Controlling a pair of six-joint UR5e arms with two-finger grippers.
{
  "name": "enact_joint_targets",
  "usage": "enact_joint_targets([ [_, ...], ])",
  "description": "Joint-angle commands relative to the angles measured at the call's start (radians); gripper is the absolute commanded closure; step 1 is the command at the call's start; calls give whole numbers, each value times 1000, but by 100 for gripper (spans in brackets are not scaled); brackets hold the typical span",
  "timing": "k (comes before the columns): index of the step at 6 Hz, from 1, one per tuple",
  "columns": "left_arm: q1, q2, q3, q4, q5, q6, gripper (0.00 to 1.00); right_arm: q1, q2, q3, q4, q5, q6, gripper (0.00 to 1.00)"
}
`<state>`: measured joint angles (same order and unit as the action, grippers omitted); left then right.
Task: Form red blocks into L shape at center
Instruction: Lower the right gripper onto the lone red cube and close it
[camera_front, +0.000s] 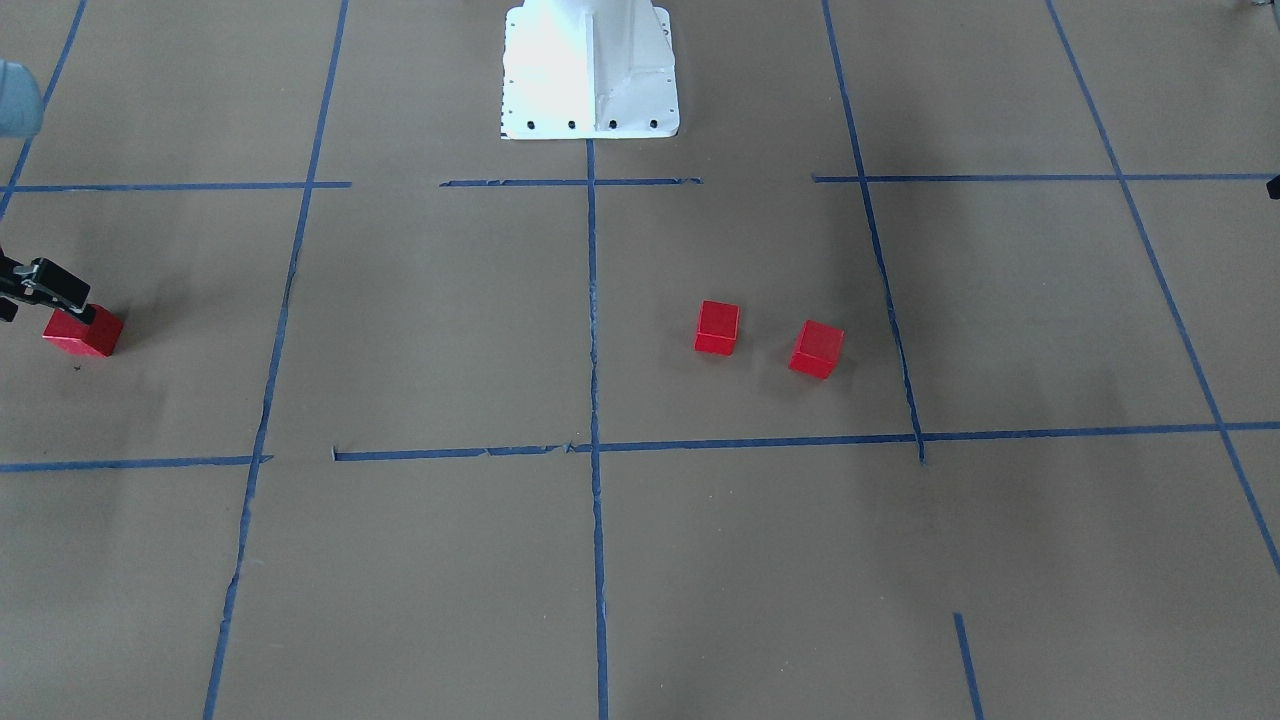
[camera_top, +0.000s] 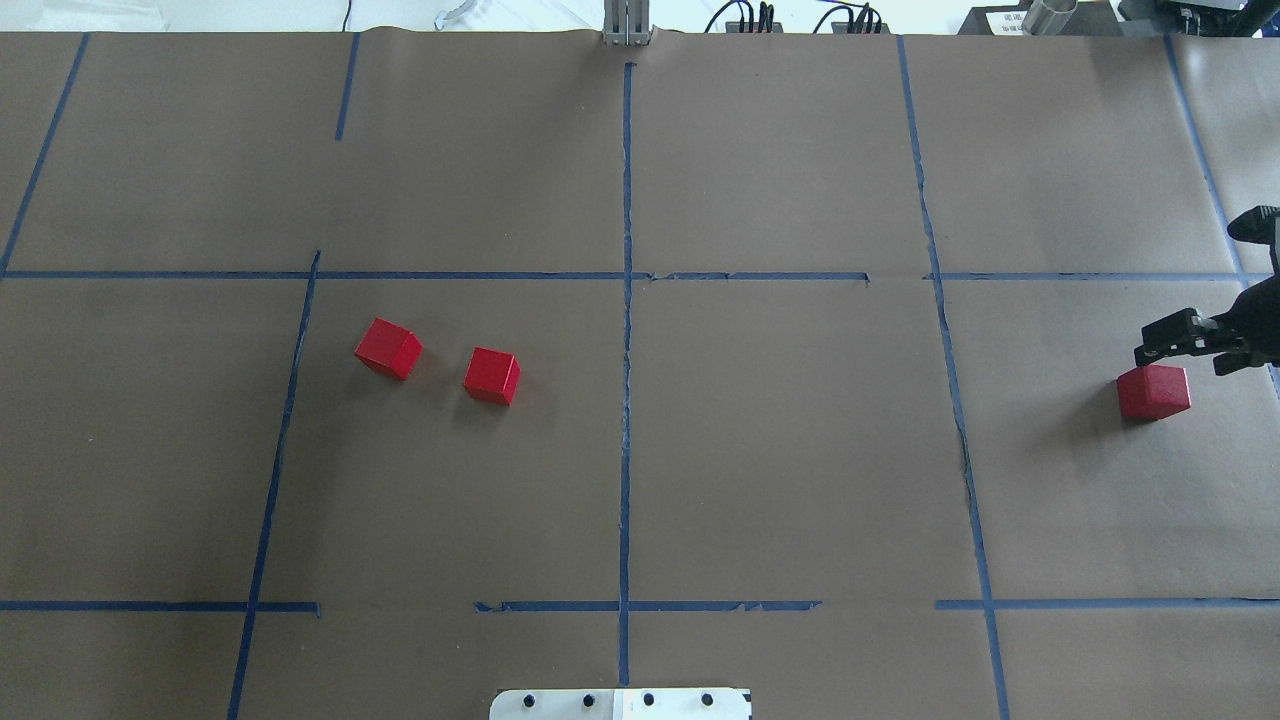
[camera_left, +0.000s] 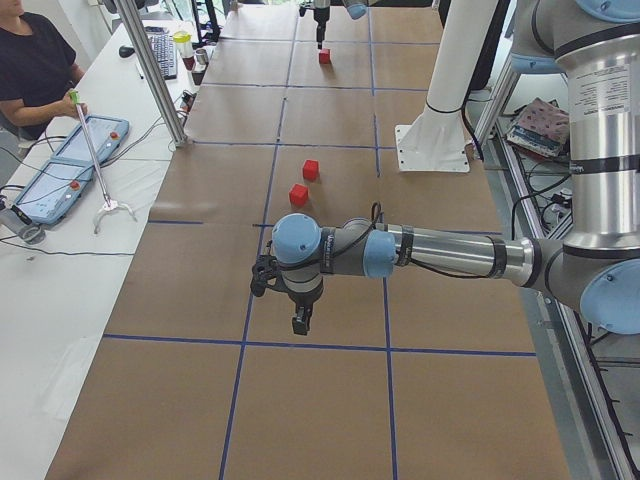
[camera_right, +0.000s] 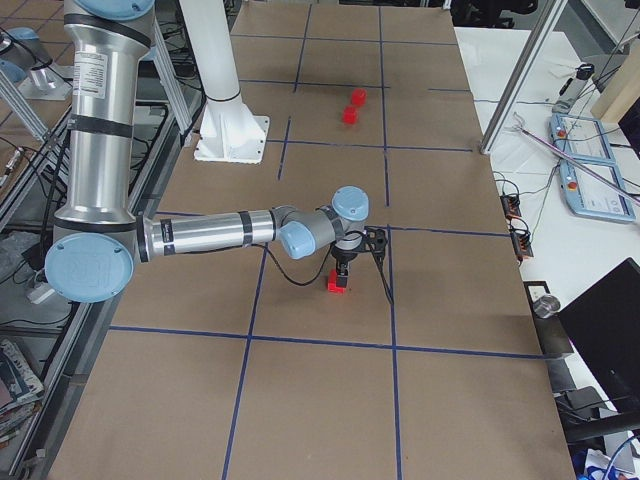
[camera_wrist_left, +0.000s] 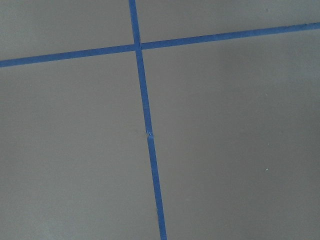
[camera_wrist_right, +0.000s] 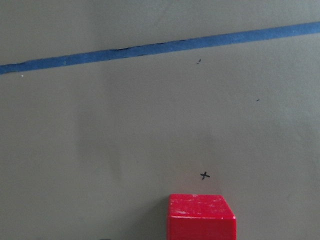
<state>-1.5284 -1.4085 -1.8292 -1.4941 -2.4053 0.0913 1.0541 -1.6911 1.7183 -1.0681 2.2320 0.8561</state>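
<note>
Two red blocks (camera_top: 388, 348) (camera_top: 492, 375) lie a little apart in the left half of the center cell (camera_top: 780, 440); the front view shows them too (camera_front: 717, 327) (camera_front: 816, 349). The third red block (camera_top: 1153, 391) (camera_front: 84, 331) sits in the cell to the right. My right gripper (camera_top: 1182, 358) (camera_front: 45, 305) hovers just above it, fingers spread, holding nothing. The right wrist view shows this block (camera_wrist_right: 201, 217) at its bottom edge. My left gripper (camera_left: 300, 322) hangs over bare paper near the table's left end, seen only in the exterior left view. It is open.
The white robot base (camera_front: 590, 70) stands at the table's robot-side edge. Blue tape lines (camera_top: 625, 440) divide the brown paper. A person (camera_left: 35, 60) sits at a side table with tablets beyond the table's far edge.
</note>
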Motion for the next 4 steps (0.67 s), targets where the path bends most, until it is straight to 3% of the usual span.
enact_joint_targets([
  [1,1,0,1,-2,0,1,0,-20,-33,-11,60,-20,51,1],
  [4,1,0,1,0,0,1,0,-35,-19,-71,59,-23,58,1],
])
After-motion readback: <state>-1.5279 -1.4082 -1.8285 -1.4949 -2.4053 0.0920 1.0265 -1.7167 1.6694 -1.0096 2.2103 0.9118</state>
